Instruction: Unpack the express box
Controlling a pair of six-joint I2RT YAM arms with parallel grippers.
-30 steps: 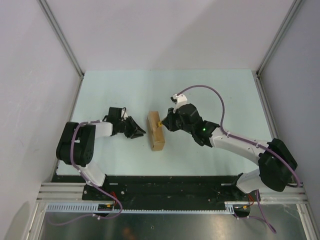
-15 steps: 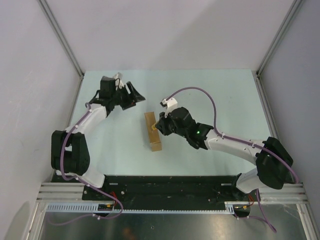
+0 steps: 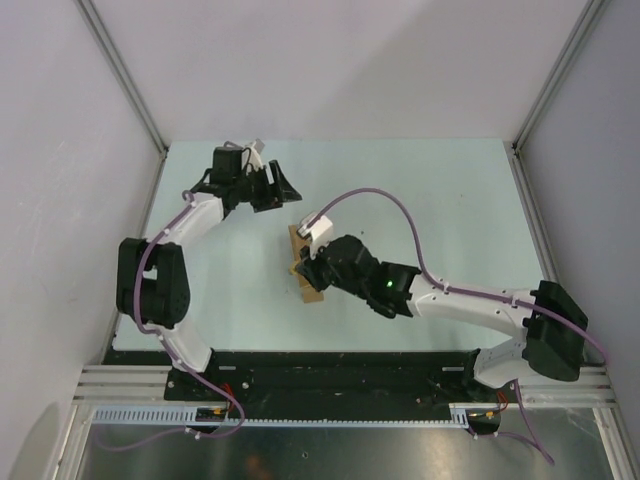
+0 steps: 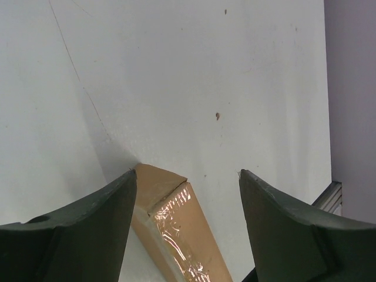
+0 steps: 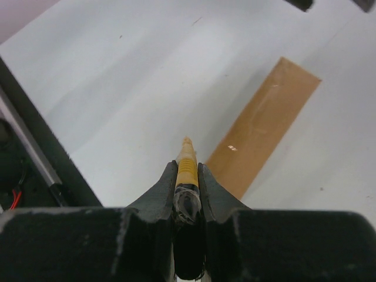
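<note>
You've got the pale table [image 3: 450, 190] with both arms reaching toward its middle. The left arm [image 3: 190, 222] stretches away from its base and bends inward. The right arm [image 3: 470, 300] lies low across the near half. The express box [image 3: 313, 291] lies flat between the two sets of fingers, its long axis running roughly away from the bases. Its top is closed, with a strip of clear tape [image 4: 176, 226] shining along the seam. Left gripper [image 4: 187, 174]: fingers spread wide, nothing in them, sitting just off the far end of the box and apart from it. In the left wrist view that end of the box shows low in the gap. It sits closer to the left-hand finger [image 4: 82, 232] and is partly hidden behind it. Right gripper [image 5: 187, 166]: fingers pinched tight on the utility knife [image 5: 187, 154], with its yellow body sticking straight out ahead of the fingertips. In the right wrist view the box lies ahead and to the right of those fingertips. The knife's tip sits just beside the box's long edge, about midway along it and held well above the box. It isn't touching the cardboard. In the top view the right gripper covers the middle of the box.
</note>
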